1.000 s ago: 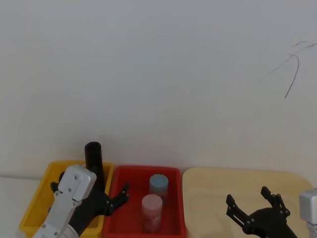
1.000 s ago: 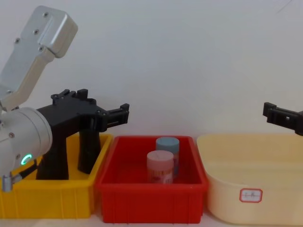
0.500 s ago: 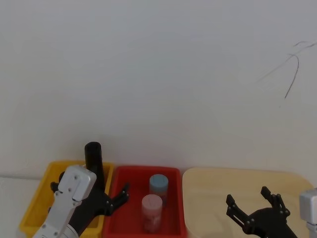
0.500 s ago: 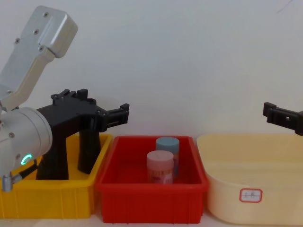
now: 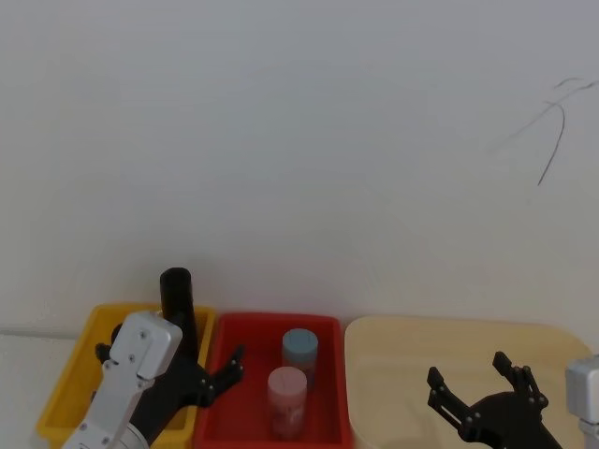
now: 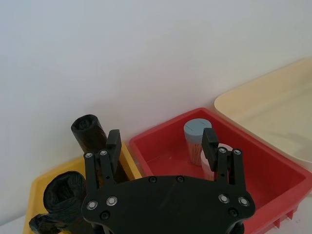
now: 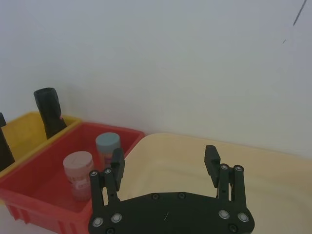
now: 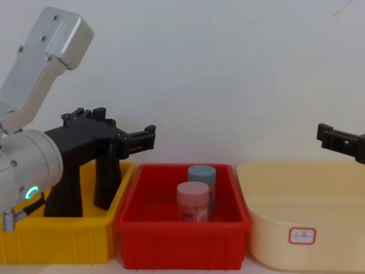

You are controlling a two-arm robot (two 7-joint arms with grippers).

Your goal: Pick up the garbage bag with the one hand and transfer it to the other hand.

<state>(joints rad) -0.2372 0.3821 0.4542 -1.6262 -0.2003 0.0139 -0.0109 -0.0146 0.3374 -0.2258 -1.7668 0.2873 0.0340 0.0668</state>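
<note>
Nothing has moved over the last second. Both arms hang where they were, so the pick-up has not begun. The left gripper (image 6: 161, 146) hovers above the right edge of the yellow bin (image 8: 57, 240), over the rolls, with its fingers (image 6: 113, 142) spread wide and holding nothing. The bag (image 6: 61, 191), the thicker black roll with a rounded, crumpled end, stands upright toward the bin's near left part, untouched. The slimmer tube (image 6: 89, 132) stands at the bin's far right corner, closer to the fingers. The right gripper (image 7: 165, 161) waits over the tub (image 7: 273, 165), its fingers open and empty. The red bin (image 8: 182, 245) with two jars (image 8: 193, 201) sits between the yellow bin and the tub. The left arm looks paused before its reach. It will likely need to aim left of the tube to take the bag rather than the tube.
</note>
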